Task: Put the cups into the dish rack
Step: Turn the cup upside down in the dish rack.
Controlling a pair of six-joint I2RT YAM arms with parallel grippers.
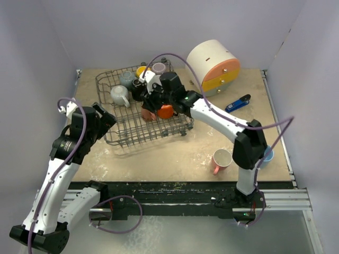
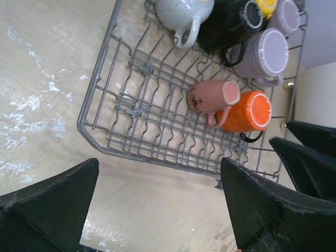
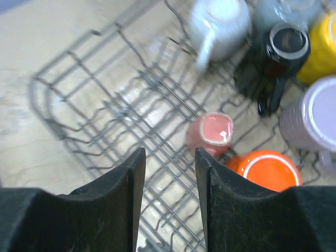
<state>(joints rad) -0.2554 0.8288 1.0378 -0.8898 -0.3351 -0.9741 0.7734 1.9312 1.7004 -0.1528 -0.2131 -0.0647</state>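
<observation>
The grey wire dish rack (image 1: 123, 129) holds several cups at its far side: pale grey (image 1: 119, 95), grey-blue (image 1: 127, 78), yellow (image 1: 142, 70), mauve (image 1: 159, 67), black (image 1: 139, 88), pink (image 1: 148, 114) and orange (image 1: 166, 111). My right gripper (image 1: 150, 101) hovers open and empty over the rack (image 3: 94, 105); in its wrist view (image 3: 168, 173) the pink cup (image 3: 210, 134) and orange cup (image 3: 265, 172) lie just beyond its fingers. My left gripper (image 1: 109, 119) is open and empty at the rack's near-left edge (image 2: 157, 205). A pink cup (image 1: 221, 160) and a light blue cup (image 1: 267, 155) stand on the table.
A big white cylinder with orange and yellow fronts (image 1: 213, 66) stands at the back right. A blue tool (image 1: 238, 102) lies near it. The right arm's elbow (image 1: 249, 143) partly hides the light blue cup. White walls close in the table.
</observation>
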